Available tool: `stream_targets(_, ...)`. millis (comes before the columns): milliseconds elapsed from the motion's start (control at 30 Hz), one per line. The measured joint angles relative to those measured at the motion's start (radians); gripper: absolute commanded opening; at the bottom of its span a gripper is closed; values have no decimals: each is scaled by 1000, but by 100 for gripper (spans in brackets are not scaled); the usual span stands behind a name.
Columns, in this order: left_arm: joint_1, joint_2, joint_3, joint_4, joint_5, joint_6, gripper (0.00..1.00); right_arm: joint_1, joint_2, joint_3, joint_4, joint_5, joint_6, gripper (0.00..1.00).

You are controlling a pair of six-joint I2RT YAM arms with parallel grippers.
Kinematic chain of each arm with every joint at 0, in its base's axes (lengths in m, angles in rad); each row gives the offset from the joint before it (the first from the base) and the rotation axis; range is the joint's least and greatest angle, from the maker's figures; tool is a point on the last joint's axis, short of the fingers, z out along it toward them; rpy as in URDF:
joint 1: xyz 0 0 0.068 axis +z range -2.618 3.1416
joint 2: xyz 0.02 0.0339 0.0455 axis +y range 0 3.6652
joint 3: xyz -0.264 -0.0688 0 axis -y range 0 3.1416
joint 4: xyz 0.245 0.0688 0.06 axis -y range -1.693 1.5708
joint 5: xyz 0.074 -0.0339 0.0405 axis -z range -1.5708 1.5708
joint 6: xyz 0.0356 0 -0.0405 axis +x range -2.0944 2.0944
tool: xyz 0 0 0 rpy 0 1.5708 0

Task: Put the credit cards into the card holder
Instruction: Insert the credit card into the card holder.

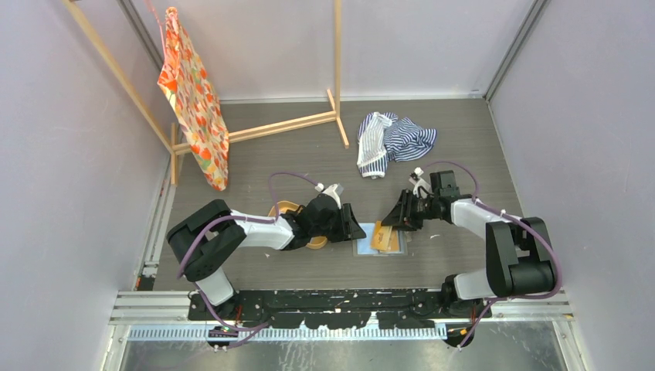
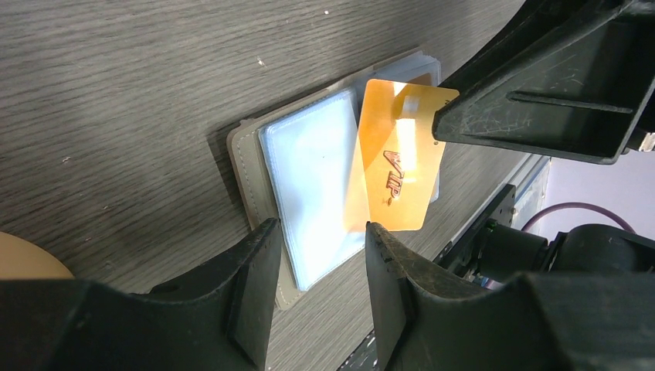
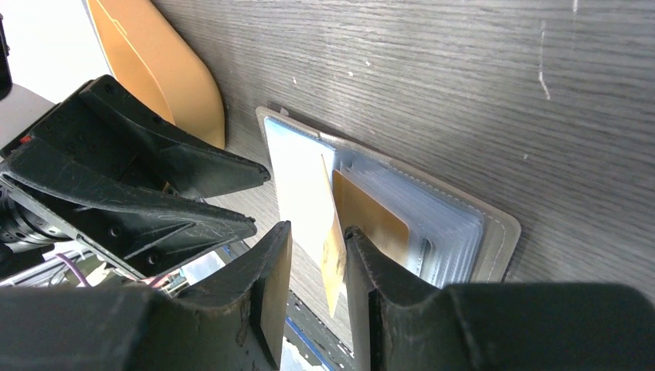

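Flat on the grey worktop point(image 2: 116, 93), the card holder point(image 2: 309, 162). Lies open, pale blue clear pages facing up. Sits right between the two arms, one on each side.

In the holder, an orange card point(image 2: 398, 166) with "VIP" on it. Stands on its bottom edge among the clear pages, in the half nearer the right arm. Leans over, top edge up in the air.

Straight over that card, the right end effector point(image 3: 317, 232). Partly open, with a gap much wider than the thin card. Card inside the gap between the two black fingers point(image 3: 378, 286), close against one and clear of the other. Not squeezed. In the left wrist view, one right fingertip up by the card's top corner; hard to tell if touching.

Low at the other side of the holder, the left end effector point(image 2: 322, 228). About half open, holds nothing. Tips just over the near edge of the blue page; cannot tell if pressing on it.

Under the left arm, an oval orange tray point(image 3: 154, 62), near the holder. Far back on the worktop, a striped cloth point(image 1: 394, 139) in blue and white, well apart from the holder. At the back left, a flowery cloth point(image 1: 193, 108) in orange. Hangs on a wooden rack point(image 1: 293, 124).
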Motion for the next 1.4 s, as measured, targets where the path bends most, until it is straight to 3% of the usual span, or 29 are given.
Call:
stream_targets(133, 0, -5, -4, 1, 0, 0, 46, 0, -16, 1, -23, -1, 0, 33)
stream_targets(400, 0, -15, -11, 1, -1, 0, 46, 0, -17, 2, -46, 5, 6, 12)
stream_targets(500, 0, -15, -11, 1, -1, 0, 46, 0, -8, 8, -52, 7, 5, 8)
stream_targets(1400, 0, -2, -10, 0, 11, 0, 45, 20, 149, 74, -97, -80, -60, 9)
